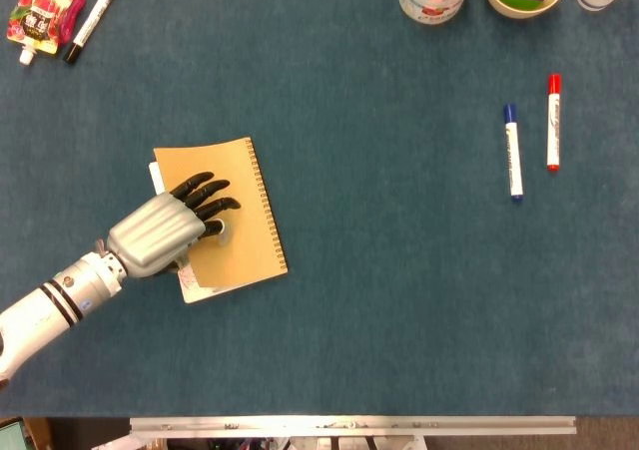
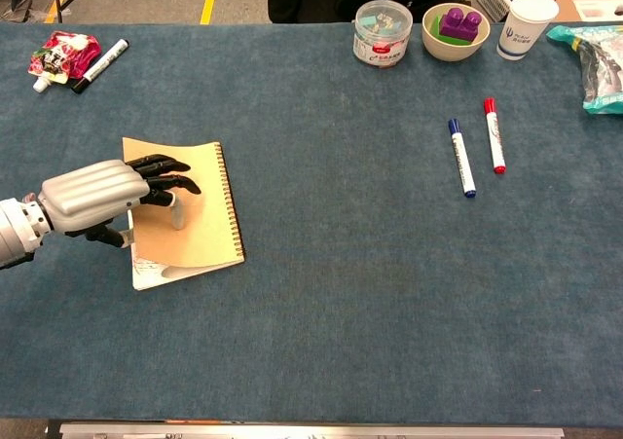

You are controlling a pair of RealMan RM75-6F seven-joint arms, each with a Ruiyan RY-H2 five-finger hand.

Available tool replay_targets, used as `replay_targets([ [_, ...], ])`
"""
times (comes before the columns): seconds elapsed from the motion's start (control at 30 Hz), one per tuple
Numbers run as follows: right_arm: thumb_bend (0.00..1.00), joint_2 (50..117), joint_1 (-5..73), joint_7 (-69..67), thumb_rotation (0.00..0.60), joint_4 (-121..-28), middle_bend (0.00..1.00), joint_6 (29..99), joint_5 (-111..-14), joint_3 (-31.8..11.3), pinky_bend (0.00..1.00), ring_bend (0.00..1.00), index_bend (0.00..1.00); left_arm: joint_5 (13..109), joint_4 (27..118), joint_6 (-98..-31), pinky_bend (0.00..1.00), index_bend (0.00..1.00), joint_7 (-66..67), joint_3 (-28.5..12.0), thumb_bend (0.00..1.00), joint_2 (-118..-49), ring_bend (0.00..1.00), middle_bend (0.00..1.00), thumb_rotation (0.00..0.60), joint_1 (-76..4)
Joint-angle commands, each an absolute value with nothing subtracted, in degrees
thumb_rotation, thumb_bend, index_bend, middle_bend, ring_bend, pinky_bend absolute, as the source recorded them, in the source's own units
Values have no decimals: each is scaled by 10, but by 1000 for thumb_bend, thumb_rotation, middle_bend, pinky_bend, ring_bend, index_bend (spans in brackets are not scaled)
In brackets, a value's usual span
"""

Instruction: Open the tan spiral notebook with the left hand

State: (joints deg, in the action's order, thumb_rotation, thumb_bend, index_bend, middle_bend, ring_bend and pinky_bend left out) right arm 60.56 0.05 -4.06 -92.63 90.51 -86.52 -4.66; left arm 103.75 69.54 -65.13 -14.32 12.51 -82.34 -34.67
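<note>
the tan spiral notebook (image 1: 236, 216) is barely open: the left hand (image 1: 165, 233), fingers toward two o'clock, pinches its lifted cover; the swing-over remains.

One notebook (image 1: 240, 211) lies left of centre. There are three markers: a black-capped one (image 1: 91, 22) at the upper left, and a blue one (image 1: 512, 153) and a red one (image 1: 552, 122) side by side at the right. One red pouch (image 1: 42, 13) sits at the upper left. Along the top edge stand one clear jar (image 2: 382, 32), one bowl (image 2: 456, 45) holding one purple block (image 2: 458, 22), and one paper cup (image 2: 527, 25). One bag (image 2: 598, 59) shows at the chest view's right edge. One hand (image 1: 165, 234) is in view.
</note>
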Motion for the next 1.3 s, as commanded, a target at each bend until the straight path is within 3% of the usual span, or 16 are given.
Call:
replay_targets([
  [0.03,228,606,0,-41,600,-926,249,906,-866,-46,265,147,238,1036,701,-651,12,532,-143,125,557,-818,80,269,600,-347],
  [0.23,227,606,1,-43,600,-926,249,906,-870,-46,265,147,238,1031,727,-659,60,570,-123,127,556,-785,129,336,600,-340],
  [0.67,226,613,2,-48,600,-921,249,905,-877,-43,265,147,238,1023,816,-656,61,570,17,131,557,-666,134,339,600,-327],
  [0.97,227,616,-3,-56,600,-913,249,911,-874,-42,265,147,238,1005,955,-570,61,562,246,114,558,-591,134,336,600,-350],
  [1.3,226,619,-8,-71,600,-901,249,913,-870,-42,265,147,238,939,1067,-485,61,558,426,77,557,-603,135,332,600,-368],
])
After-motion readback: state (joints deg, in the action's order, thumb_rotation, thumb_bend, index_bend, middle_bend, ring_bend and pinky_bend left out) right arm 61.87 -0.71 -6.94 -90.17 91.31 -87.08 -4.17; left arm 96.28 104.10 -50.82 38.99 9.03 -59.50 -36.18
